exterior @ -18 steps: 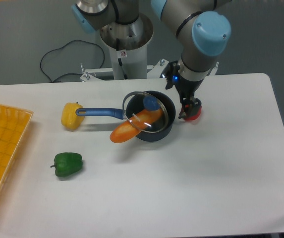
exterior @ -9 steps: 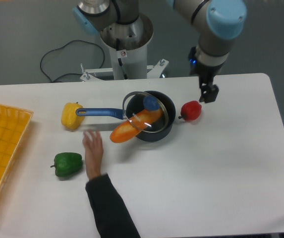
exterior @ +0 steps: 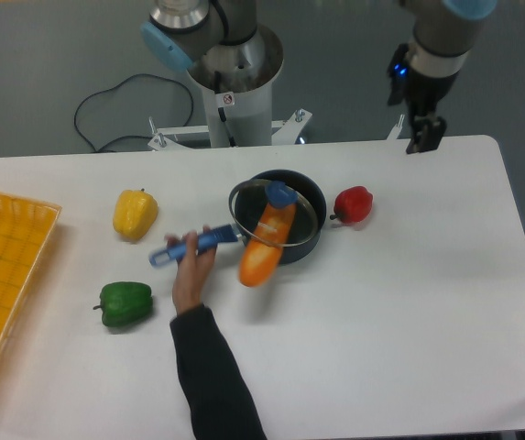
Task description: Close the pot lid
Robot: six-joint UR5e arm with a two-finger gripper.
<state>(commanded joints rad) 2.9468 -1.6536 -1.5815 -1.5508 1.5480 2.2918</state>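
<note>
- Since the earlier frames the pot (exterior: 280, 220) has been turned: its blue handle (exterior: 193, 246), previously pointing left toward the yellow pepper (exterior: 135, 214), is now angled down-left, and a person's hand (exterior: 191, 273) is seen on it.
- Between the same frames the gripper (exterior: 424, 137) has been raised from beside the red pepper (exterior: 354, 203) to the upper right of the frame, over the far table edge and well apart from the pot.
- Nothing is seen between the gripper's fingers; whether they are apart or together cannot be told at this size.
- The lid (exterior: 276, 213) is found at the centre of the frame, lying tilted over the pot's mouth, its blue knob (exterior: 280, 193) near the far rim.
- An orange vegetable, likely a carrot (exterior: 266, 246), has swung round with the pot and now protrudes over the near rim toward the lower centre; the lid is seen resting on it.
- Judgement: the lid is not seated, since the protruding carrot appears to prop it up. The pot's new pose means any earlier approach target must be re-checked.
- Risk: a human hand is within the workspace; descent should be withheld until it is withdrawn.
- A green pepper (exterior: 125, 303) at lower left and a yellow basket (exterior: 10, 284) at the left edge are unchanged.
</note>
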